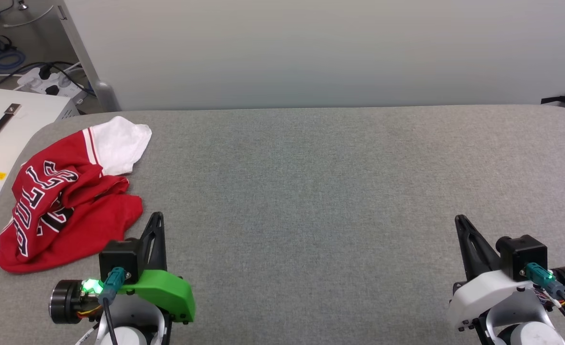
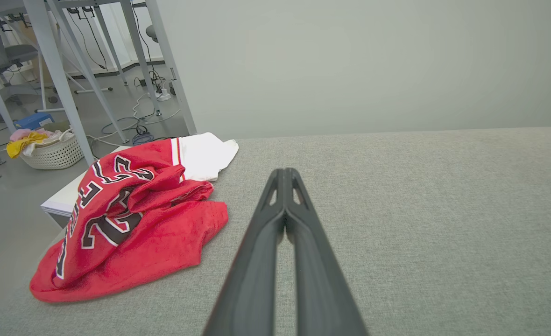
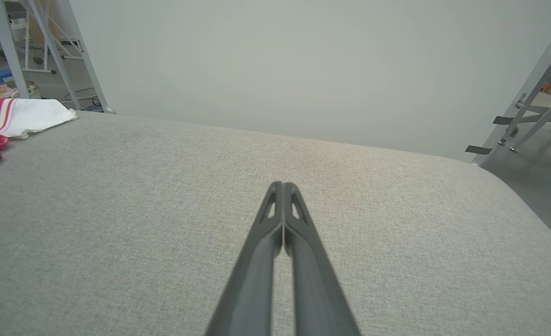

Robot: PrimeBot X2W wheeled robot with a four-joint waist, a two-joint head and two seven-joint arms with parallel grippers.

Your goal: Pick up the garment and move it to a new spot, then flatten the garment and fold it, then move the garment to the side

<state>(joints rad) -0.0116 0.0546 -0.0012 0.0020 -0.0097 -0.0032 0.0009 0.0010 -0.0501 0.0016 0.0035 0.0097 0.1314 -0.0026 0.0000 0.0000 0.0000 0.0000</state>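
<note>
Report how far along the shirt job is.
Done: nothing visible. The garment lies crumpled at the left end of the grey table, not flattened or folded. In hand: nothing. The left hand is shut and empty close beside the garment, and the right hand is shut and empty far across the table. Left: pick it up, move it, flatten, fold, set aside.
</note>
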